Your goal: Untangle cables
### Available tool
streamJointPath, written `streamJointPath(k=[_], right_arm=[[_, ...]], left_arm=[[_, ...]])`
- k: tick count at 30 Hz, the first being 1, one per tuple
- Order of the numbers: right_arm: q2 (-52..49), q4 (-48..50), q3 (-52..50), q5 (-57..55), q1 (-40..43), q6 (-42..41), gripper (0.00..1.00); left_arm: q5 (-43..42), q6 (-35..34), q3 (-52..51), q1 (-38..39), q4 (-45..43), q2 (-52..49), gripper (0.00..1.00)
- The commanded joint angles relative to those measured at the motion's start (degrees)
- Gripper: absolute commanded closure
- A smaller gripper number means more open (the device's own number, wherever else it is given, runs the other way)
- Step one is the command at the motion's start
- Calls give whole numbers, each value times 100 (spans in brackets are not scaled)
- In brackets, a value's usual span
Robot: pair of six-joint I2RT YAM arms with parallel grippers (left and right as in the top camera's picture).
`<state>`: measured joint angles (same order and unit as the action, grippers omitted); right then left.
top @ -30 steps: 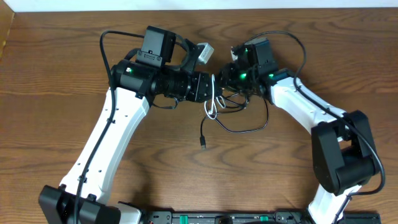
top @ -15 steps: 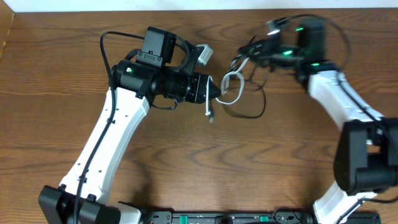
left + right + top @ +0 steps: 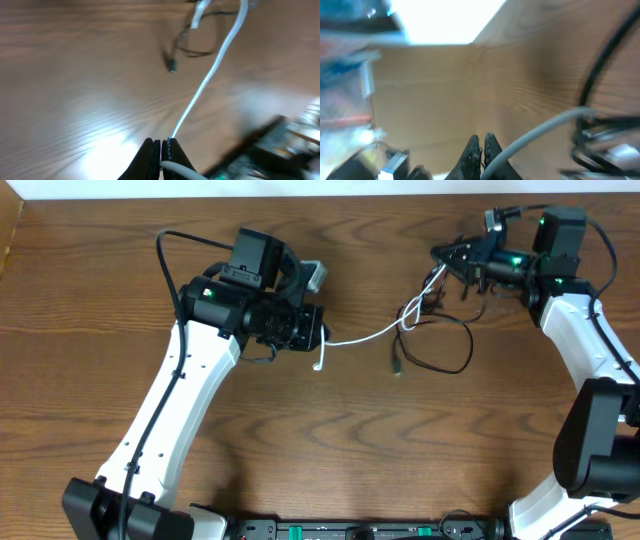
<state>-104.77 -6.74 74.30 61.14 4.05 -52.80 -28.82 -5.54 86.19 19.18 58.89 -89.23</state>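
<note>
The white cable (image 3: pixel 365 334) hangs slack above the table between my two grippers. My left gripper (image 3: pixel 322 338) is shut on one end of it, and a short tail hangs below the jaws. In the left wrist view the white cable (image 3: pixel 210 80) runs straight out from the shut gripper (image 3: pixel 161 148) toward the tangle. My right gripper (image 3: pixel 441 254) is shut at the tangle's top. In the right wrist view the white cable (image 3: pixel 545 127) emerges from between the shut fingers of the right gripper (image 3: pixel 481 146). The black cable (image 3: pixel 469 348) loops below the tangle, with its plug (image 3: pixel 397 366) on the table.
The wooden table (image 3: pixel 300 450) reaches a pale back edge close behind the right arm (image 3: pixel 580 330). The left arm (image 3: pixel 170 400) slants across the left half. Thick black arm cables arch over both wrists.
My right gripper has swung right and back, dragging the tangle with it. The left gripper has drawn slightly left. The white cable, bunched before, is now drawn out but still curved.
</note>
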Motion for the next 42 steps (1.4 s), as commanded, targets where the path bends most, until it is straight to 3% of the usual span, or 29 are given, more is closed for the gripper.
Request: streamJointPath(k=[1, 6, 8, 11, 14, 16, 19, 21, 24, 29, 37, 39, 41, 42], right_arm=[[181, -647, 70, -1060, -192, 841, 99], [407, -531, 166, -297, -361, 579, 99], [542, 203, 321, 791, -378, 2, 99], [785, 752, 483, 1075, -315, -424, 99], [1075, 557, 527, 610, -90, -284, 99], [1202, -105, 527, 68, 133, 138, 99], [1292, -1346, 527, -1102, 339, 925, 99], [1318, -2522, 527, -2732, 400, 1561, 99], [1316, -3215, 527, -3744, 400, 1878, 99], [1316, -3738, 527, -4242, 400, 2341, 99], [1316, -3762, 527, -4157, 400, 3128, 99], [1316, -3759, 527, -4153, 398, 3233, 82], [1316, -3759, 527, -4079, 396, 3233, 50], [1316, -3757, 527, -4006, 387, 3261, 42]], left_arm=[[1329, 76, 109, -26, 116, 138, 92], [1423, 76, 109, -26, 20, 136, 93], [1676, 79, 109, -26, 17, 136, 93], [2037, 76, 109, -26, 42, 136, 93], [3045, -85, 103, -70, 243, 131, 93], [3534, -227, 103, -177, 382, 125, 92], [3738, -227, 101, -422, 450, 125, 93], [3742, -343, 98, -717, 448, 125, 93], [3738, -553, 98, -1088, 448, 125, 93], [3650, -568, 98, -1410, 448, 125, 92], [3217, -549, 98, -1408, 363, 127, 93], [3071, -542, 98, -1408, 339, 127, 93], [2868, -479, 98, -1408, 236, 127, 92], [2739, -435, 101, -1408, 160, 131, 93]])
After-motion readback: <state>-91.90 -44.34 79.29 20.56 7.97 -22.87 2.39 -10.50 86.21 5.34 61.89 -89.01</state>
